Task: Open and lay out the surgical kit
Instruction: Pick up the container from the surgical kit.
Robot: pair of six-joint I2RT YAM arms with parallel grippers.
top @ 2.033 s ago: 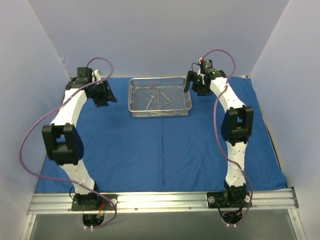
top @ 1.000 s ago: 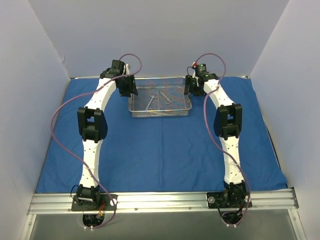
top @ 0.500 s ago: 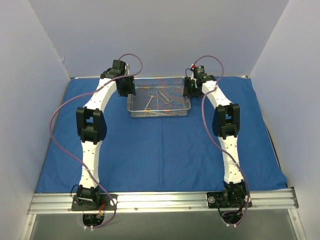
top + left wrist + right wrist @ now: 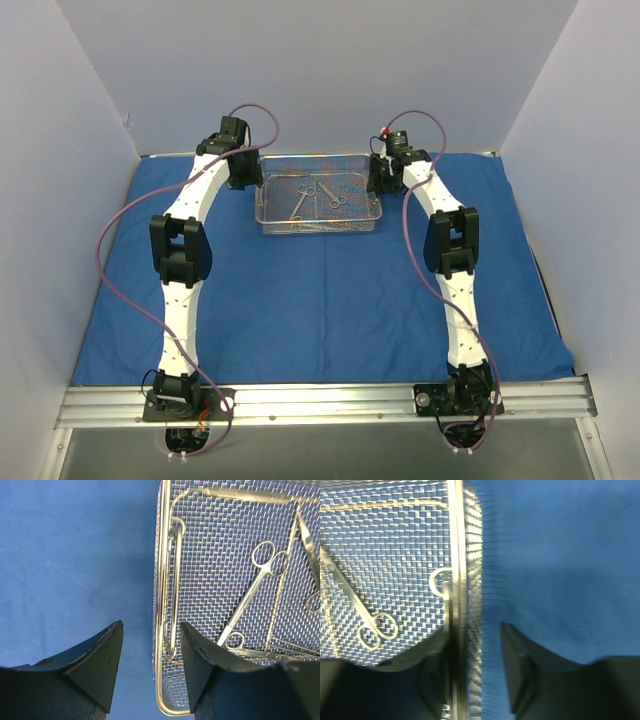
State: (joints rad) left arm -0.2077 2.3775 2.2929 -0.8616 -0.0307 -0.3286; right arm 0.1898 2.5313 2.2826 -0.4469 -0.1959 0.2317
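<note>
A blue cloth (image 4: 330, 300) lies spread flat under everything. At the upper centre of the overhead view sits the tray (image 4: 320, 226), a rectangular basket of silver wire mesh, its long axis running left to right. Thin steel scissors (image 4: 250, 587) lie slantwise inside with other instruments. The left gripper (image 4: 151, 630) stands parted astride the tray's left end wall, holding nothing. The right gripper (image 4: 477, 635) straddles the right end wall, its fingers apart, the outer one clear of the mesh.
</note>
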